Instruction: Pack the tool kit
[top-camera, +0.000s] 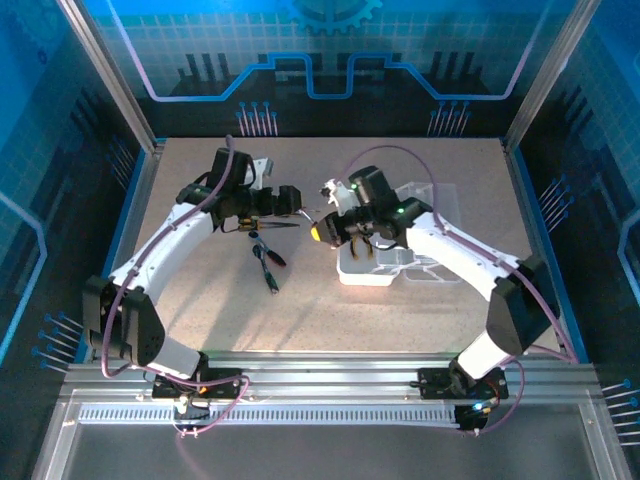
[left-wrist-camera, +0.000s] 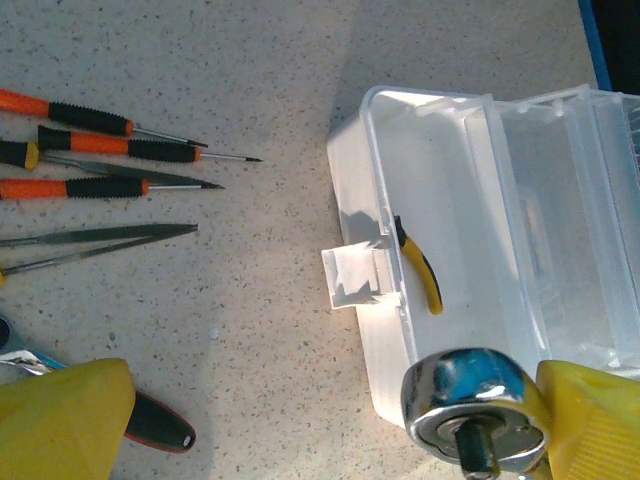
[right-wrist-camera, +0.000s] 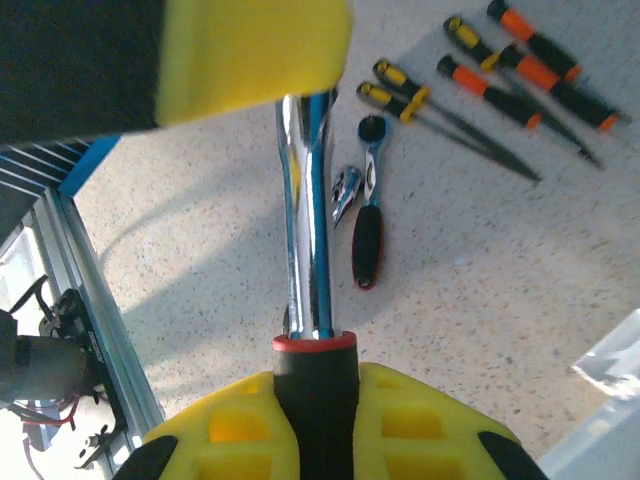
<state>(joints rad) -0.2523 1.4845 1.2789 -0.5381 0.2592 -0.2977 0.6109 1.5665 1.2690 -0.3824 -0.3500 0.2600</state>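
- Evidently this is a hand-over: the right gripper (right-wrist-camera: 318, 425) is clenched on the black handle of a chrome ratchet (right-wrist-camera: 307, 200), while the left gripper (left-wrist-camera: 325, 430) stands released, its yellow fingers (left-wrist-camera: 60, 425) wide apart either side of the ratchet's head.
- The tool kit's clear case (left-wrist-camera: 372, 150) sits with its lid open right of centre, near both grippers, ready for tools to drop in; yellow-handled pliers (left-wrist-camera: 420, 265) lie inside.
- Several screwdrivers (left-wrist-camera: 100, 150) lie loose to its left, not yet packed.
- The desk (top-camera: 400, 330) is speckled beige, and blue circuit-patterned walls (top-camera: 330, 50) enclose it.
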